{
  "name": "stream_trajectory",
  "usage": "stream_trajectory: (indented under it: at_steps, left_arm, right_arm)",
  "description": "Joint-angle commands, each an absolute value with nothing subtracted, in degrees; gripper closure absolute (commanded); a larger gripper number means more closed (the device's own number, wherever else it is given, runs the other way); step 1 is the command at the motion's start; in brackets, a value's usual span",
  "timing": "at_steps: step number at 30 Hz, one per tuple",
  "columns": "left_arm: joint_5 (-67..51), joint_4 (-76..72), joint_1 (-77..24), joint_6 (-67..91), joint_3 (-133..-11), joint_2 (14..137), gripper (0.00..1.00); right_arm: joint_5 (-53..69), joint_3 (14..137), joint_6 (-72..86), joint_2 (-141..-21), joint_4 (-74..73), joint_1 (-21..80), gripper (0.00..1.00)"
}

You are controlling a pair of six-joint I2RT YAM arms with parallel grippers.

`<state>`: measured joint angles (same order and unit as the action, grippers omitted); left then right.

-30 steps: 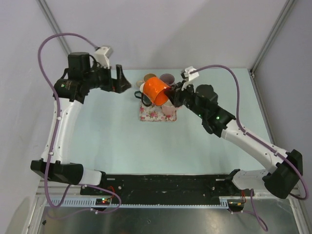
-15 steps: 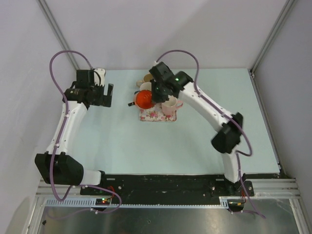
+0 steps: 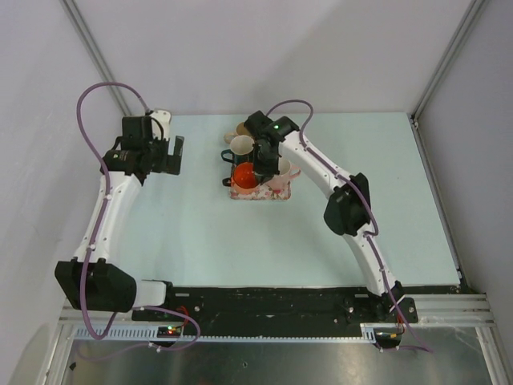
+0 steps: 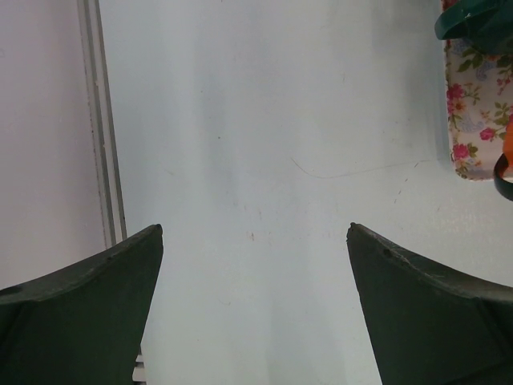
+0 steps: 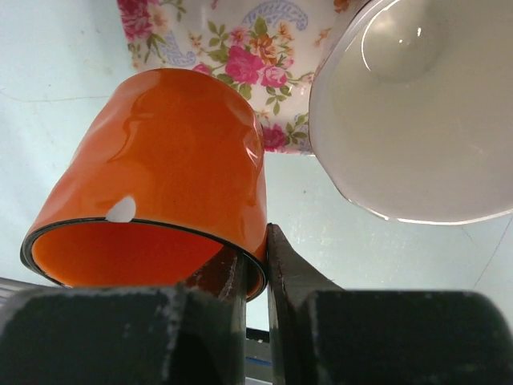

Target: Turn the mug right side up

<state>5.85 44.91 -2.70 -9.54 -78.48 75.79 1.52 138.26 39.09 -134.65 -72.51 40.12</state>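
Only the right wrist view shows the right gripper point(image 5: 255, 245) clamped on the mug point(image 5: 160, 176) rim, over the tray point(image 5: 240, 40); the left gripper point(image 4: 255, 231) gapes empty off to the left.

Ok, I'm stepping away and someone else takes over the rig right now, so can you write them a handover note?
The left end effector is open and empty, above bare table left of the rectangular floral-print tray.
The right end effector is shut on the rim of the glossy orange mug.
That mug is mouth up over the tray, beside a pale upright mug; whether it rests on the tray is unclear.
Done: turned upright. Left: set down, release, withdraw.
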Motion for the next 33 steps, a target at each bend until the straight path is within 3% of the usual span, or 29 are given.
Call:
stream_trajectory:
  at_steps: [1,19,25,33]
  left_arm:
    - [5.20,42.87,-2.40,-10.26,-77.98,73.80,0.00]
    - [4.34,42.97,-2.42,-9.98,-77.42,73.86,0.00]
    - [4.64,42.90,-2.39,-10.00,-77.67,74.11,0.00]
    - [4.07,42.90,-2.36,-9.81,-77.82,74.34,0.00]
  right_arm:
    - [1.40,138.44,41.25,-134.71,-70.08,40.49,1.00]
    - [-4.50,138.33,42.72,-139.53,-65.82,39.68,0.99]
    - [-1.92,137.21,43.37,-139.26,-63.99,39.47,0.74]
    - [-1.74,138.21,42.98,-137.88,-61.89,39.98,0.68]
